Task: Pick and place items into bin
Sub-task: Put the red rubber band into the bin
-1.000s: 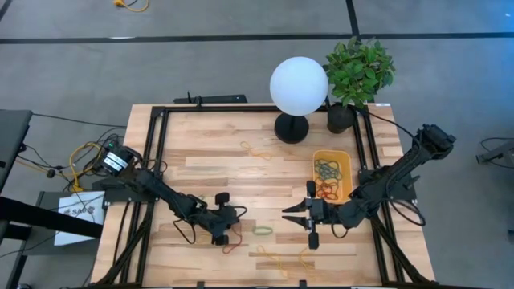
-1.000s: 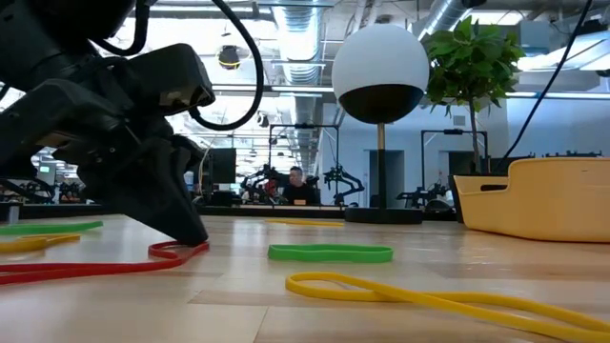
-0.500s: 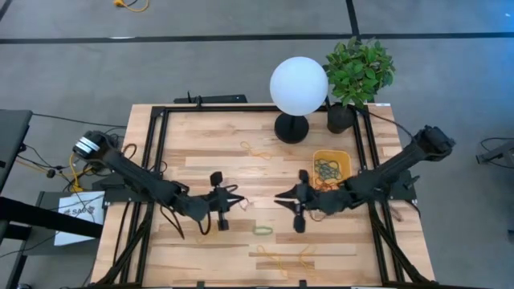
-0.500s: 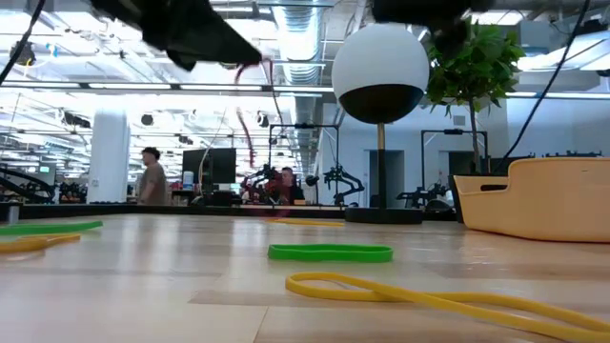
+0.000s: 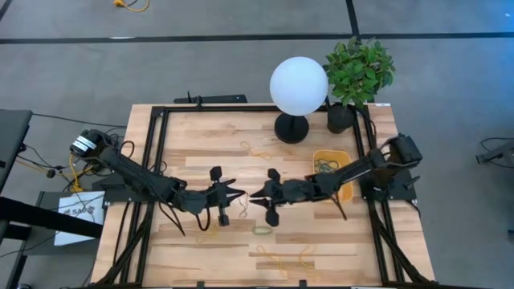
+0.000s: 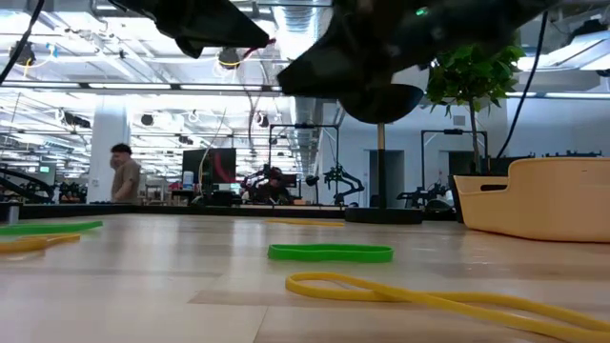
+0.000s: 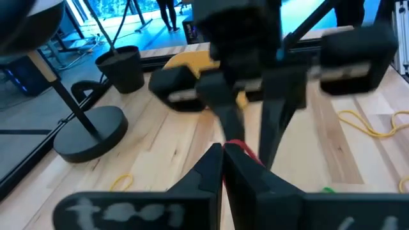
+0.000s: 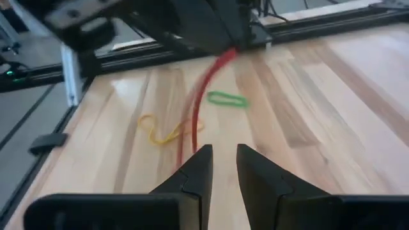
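Note:
My left gripper [image 5: 238,194] is raised above the table's middle, shut on a red rubber band [image 8: 209,80] that hangs below it. My right gripper [image 5: 254,198] is open and faces it tip to tip. Its fingers [image 7: 276,121] stand right by the band; I cannot tell whether they touch it. A green band [image 5: 263,229] and a yellow band [image 5: 277,258] lie flat on the table nearer the front. The yellow-orange bin [image 5: 341,156] stands at the right with several bands inside, partly under my right arm. My left gripper pinches the red band's upper end [image 7: 239,147] between its two fingertips. The fingers lie about level, pointing toward the table's right. The band hangs slack below them, lifted clear of the table.
A white globe lamp [image 5: 298,87] and a potted plant [image 5: 358,72] stand at the far edge. Another yellow band [image 5: 257,150] lies near the lamp's base. More bands [image 6: 43,233] lie at the front left. A black frame [image 5: 157,144] borders the table.
My left gripper has risen from the table's front, taking the red band up clear of the wood, and has gone toward the far edge and a little right. My right gripper has gone toward the table's left edge, up to the left gripper.

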Available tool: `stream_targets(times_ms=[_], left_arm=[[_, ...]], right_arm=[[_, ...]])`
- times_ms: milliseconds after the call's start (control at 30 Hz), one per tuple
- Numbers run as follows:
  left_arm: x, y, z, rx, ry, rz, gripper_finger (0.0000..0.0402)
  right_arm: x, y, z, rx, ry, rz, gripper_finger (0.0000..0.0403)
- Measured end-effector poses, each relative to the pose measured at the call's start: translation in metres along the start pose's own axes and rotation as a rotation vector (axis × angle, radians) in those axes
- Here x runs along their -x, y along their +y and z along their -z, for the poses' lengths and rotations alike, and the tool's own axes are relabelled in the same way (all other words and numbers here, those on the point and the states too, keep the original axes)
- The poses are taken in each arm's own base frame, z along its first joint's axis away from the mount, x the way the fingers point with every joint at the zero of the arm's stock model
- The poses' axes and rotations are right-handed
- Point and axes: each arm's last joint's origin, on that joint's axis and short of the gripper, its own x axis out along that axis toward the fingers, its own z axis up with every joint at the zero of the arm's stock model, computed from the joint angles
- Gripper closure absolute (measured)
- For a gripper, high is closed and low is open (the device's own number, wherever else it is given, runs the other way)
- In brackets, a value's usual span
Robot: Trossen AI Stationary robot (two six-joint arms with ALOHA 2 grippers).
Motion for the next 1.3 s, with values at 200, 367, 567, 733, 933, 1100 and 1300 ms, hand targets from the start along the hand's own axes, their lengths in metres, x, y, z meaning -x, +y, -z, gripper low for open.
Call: stream_targets(times_ms=[200,367,567,733,933,1100,1300], left_arm=[[0.000,0.000,0.002,-0.012,0.015,0.000,0.0401],[0.000,0.000,0.002,-0.012,0.016,0.000,0.0401],[0.000,0.000,0.002,-0.010,0.016,0.000,0.0401],[0.000,0.000,0.001,-0.006,0.013,0.000,0.0401],[0.000,0.000,0.001,-0.002,0.009,0.001,0.0401],[0.000,0.000,0.001,0.000,0.007,0.001,0.0401],[0.000,0.000,0.000,0.001,0.007,0.011,0.0401]], right_arm=[[-0.013,-0.005,-0.004,-0.012,0.015,-0.080,0.0336],[-0.010,-0.003,-0.008,-0.013,0.007,-0.107,0.0336],[-0.008,0.003,-0.009,-0.009,0.011,-0.167,0.0336],[-0.008,0.004,-0.011,-0.011,-0.013,-0.197,0.0336],[-0.008,0.005,-0.015,-0.014,-0.052,-0.206,0.0336],[-0.008,0.005,-0.015,-0.014,-0.051,-0.205,0.0336],[-0.008,0.005,-0.015,-0.014,-0.054,-0.205,0.0336]])
